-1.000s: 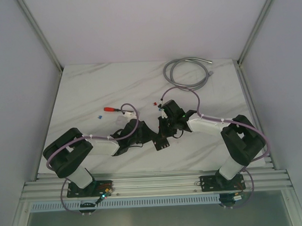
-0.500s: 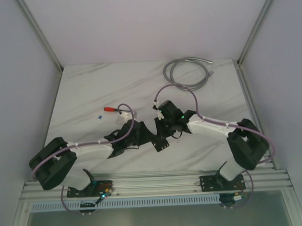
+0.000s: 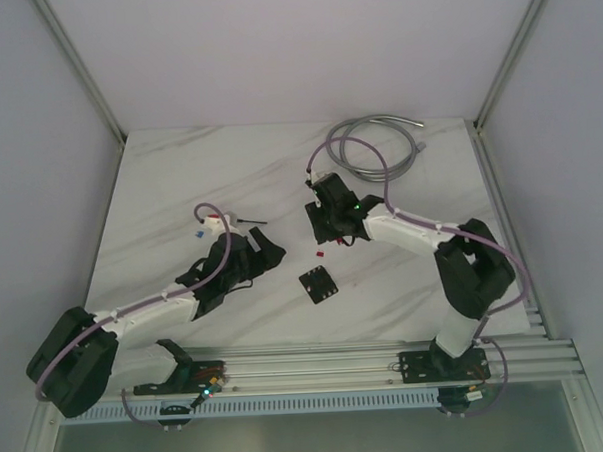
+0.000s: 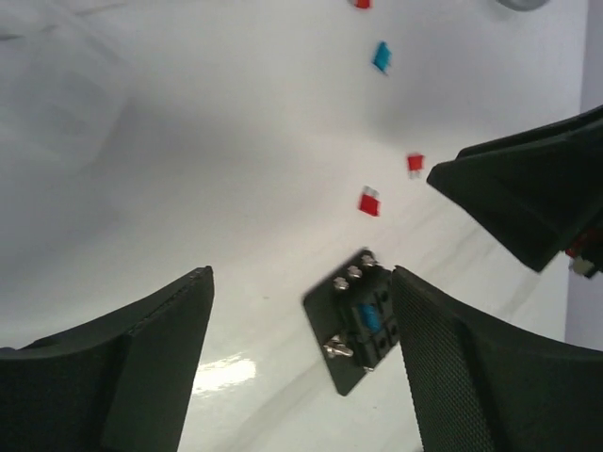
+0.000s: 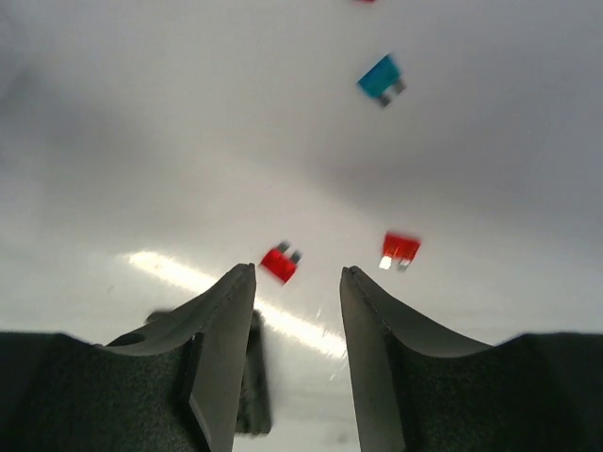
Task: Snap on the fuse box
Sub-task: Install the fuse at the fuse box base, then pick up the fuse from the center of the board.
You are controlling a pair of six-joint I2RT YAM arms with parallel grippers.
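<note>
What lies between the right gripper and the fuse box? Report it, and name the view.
One loose red fuse lies between the right gripper and the fuse box; the top external view shows it best.

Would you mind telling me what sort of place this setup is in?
Probably a lab robot workcell: a marble-look table boxed in by plain white walls, with aluminium framing along its near edge.

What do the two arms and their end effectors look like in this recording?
The left arm and right arm match: bulky black joint housings, white links, a lilac cable looped along each. The left end effector and right end effector are black, with two tapered fingers finely textured on their inner faces. A green light shows on the right wrist.
</note>
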